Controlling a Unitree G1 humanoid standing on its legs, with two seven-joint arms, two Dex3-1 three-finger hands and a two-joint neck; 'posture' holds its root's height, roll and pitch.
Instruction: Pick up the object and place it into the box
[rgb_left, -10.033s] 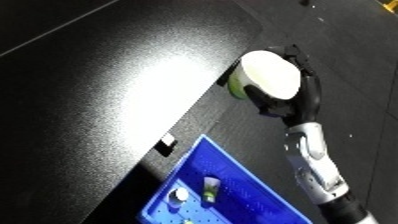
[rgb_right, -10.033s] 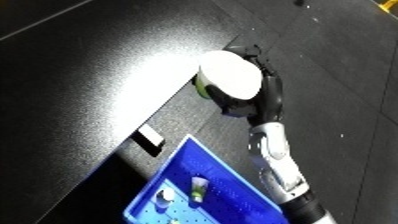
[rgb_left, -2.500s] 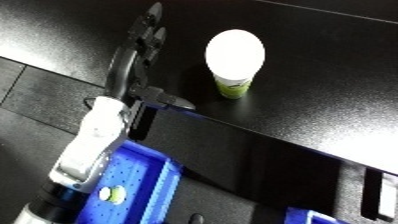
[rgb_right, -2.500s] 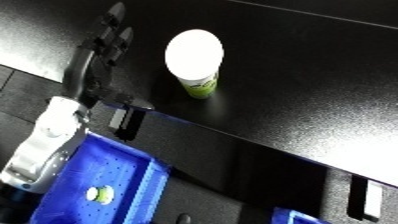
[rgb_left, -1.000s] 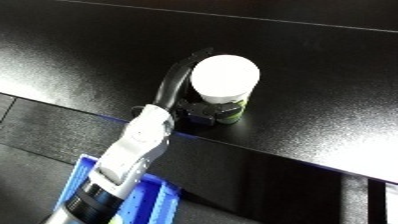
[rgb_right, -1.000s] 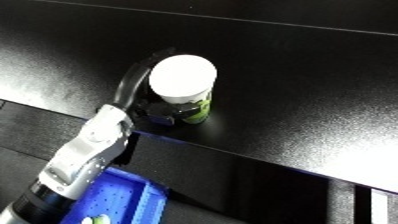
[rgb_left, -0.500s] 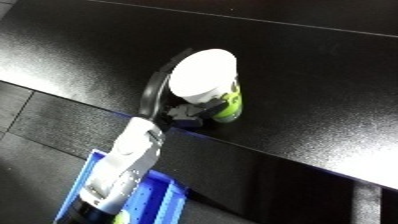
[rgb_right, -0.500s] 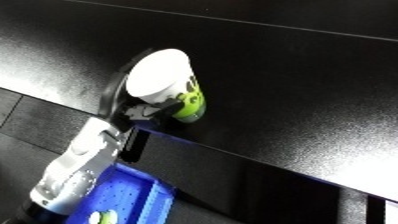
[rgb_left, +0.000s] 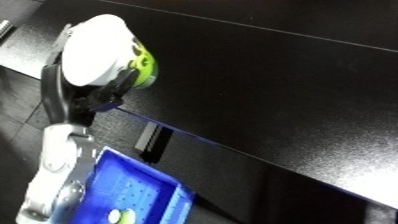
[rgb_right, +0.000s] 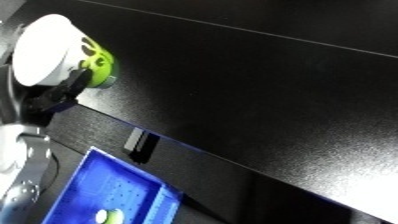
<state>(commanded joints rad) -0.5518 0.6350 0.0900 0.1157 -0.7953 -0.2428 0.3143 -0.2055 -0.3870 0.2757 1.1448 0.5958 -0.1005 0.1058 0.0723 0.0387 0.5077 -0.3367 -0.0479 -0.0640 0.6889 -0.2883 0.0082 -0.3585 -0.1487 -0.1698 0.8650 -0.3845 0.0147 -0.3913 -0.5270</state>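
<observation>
fingers of the left hand (rgb_left: 73, 97) curl round a white-lidded cup (rgb_left: 107, 52) with a green printed side, holding it tilted over the near edge of the black worktop (rgb_left: 284, 90). below sits the blue bin (rgb_left: 133, 197), small items inside it.

The room is dim. The black table (rgb_left: 266, 85) shows a pale glare at the lower right. The white cup (rgb_left: 102, 47) looks overexposed and everything is softly blurred.
</observation>
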